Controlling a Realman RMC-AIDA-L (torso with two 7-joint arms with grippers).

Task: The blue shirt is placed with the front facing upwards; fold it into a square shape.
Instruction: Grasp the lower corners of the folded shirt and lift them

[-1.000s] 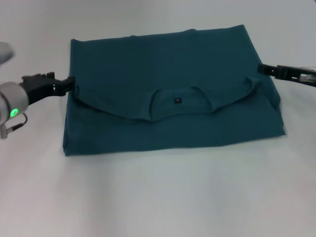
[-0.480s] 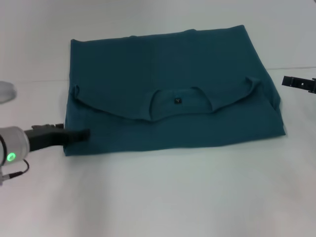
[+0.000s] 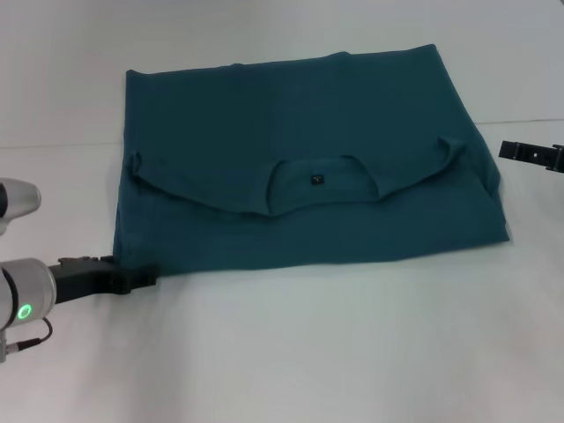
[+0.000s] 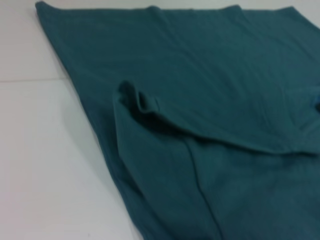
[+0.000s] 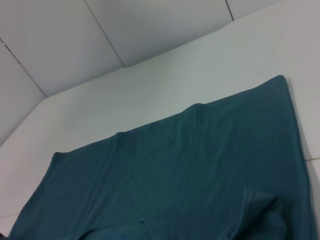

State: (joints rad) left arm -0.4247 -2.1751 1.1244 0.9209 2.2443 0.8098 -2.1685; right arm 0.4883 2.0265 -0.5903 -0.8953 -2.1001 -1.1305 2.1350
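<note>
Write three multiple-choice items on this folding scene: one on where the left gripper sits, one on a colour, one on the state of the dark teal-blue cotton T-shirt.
1. Where is the left gripper?
A. At the shirt's near corner on the robot's left
B. Over the neck label
C. At the far edge

2. What colour is the light on the left arm's wrist?
A. Red
B. Green
C. Blue

3. How does the dark teal-blue cotton T-shirt lie?
A. Crumpled in a heap
B. Spread fully open with sleeves out
C. Partly folded, the collar part turned over onto the body

Answers: 1 A, its tip meets the near left corner in the head view. 2 B, a green lamp glows on the wrist. 3 C, the neckline and small dark neck label lie on top of a flat rectangle. The right gripper waits off the shirt's right edge.
</note>
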